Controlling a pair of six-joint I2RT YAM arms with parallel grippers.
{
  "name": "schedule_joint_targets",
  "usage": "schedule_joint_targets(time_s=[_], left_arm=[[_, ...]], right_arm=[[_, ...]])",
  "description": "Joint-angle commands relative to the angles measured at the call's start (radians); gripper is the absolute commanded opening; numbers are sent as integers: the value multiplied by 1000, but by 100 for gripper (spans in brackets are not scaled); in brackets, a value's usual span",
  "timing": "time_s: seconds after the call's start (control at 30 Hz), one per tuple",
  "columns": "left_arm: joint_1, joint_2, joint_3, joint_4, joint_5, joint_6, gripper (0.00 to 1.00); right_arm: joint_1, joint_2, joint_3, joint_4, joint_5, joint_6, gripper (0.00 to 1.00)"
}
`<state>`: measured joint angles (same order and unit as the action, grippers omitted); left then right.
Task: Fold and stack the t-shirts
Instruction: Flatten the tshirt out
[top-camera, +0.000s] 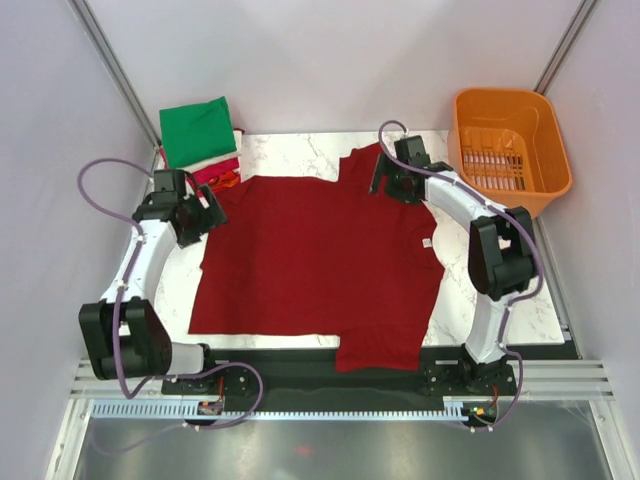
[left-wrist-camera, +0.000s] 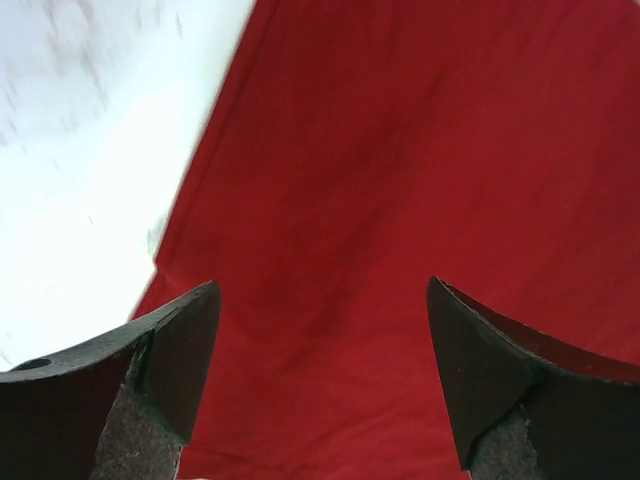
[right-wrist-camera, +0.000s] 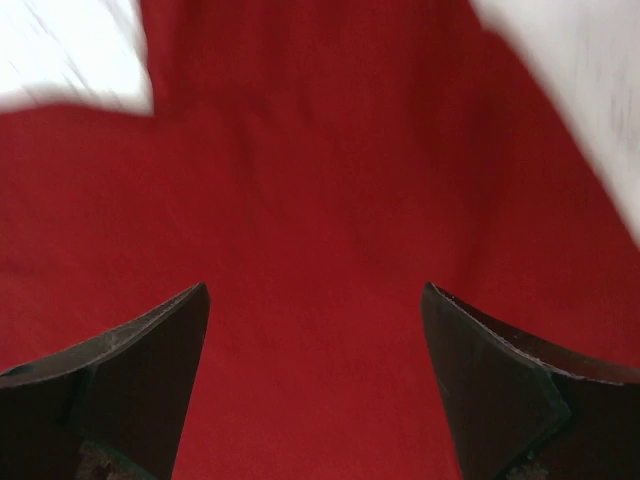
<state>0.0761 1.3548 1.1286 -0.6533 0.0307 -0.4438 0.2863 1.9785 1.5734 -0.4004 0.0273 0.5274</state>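
Starting at the near edge, where the large plain dark red cotton t-shirt (top-camera: 310, 260) lies flat on the white marble-patterned table (top-camera: 290, 150). One short sleeve pokes out toward the arm bases on the right side. The small white neck label (top-camera: 427, 242) sits at the right edge, so the collar points right and the hem left. That puts the shirt's long axis straight across the table, left to right.

Moving up the cloth, here are the two arms. The left gripper (top-camera: 210, 215) hovers over the far left corner of the shirt, by the hem. Its wrist view shows the jaws spread wide with nothing between them, only red cloth below and its edge running off onto bare marble. The right gripper (top-camera: 380, 181) hangs over the far sleeve at the collar end, jaws just as wide and empty, with red fabric underneath.

So each arm has its own end of the far edge directly beneath it. I reckon a fold bringing that edge toward the near side is the likely call, and nothing lies on the cloth in between.

Further back, a green folded cloth shirt (top-camera: 197, 130) rests on a pink-red folded one (top-camera: 218, 176) in the far left corner, just beside the left gripper. Watch that on any lift! The orange slotted plastic basket (top-camera: 548, 185) stands far right, well apart.
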Motion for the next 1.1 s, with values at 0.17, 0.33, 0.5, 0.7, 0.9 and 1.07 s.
schedule_joint_targets(time_s=[0.17, 0.33, 0.5, 0.7, 0.9, 1.07], left_arm=[[-35, 153, 34, 135, 129, -110, 81], [-94, 126, -8, 135, 85, -127, 80], [-105, 118, -66, 142, 28, -125, 80], [-105, 211, -23, 141, -28, -134, 80], [-131, 325, 63, 158, -28, -156, 79], [-145, 354, 118, 158, -28, -156, 79]], right_arm=[[27, -83, -73, 14, 13, -38, 95], [14, 34, -47, -87, 57, -18, 95], [-42, 138, -1, -84, 5, -32, 93], [-119, 221, 105, -89, 5, -7, 93], [-171, 348, 347, -153, 63, -29, 93], [-187, 460, 560, -224, 42, -65, 92]])
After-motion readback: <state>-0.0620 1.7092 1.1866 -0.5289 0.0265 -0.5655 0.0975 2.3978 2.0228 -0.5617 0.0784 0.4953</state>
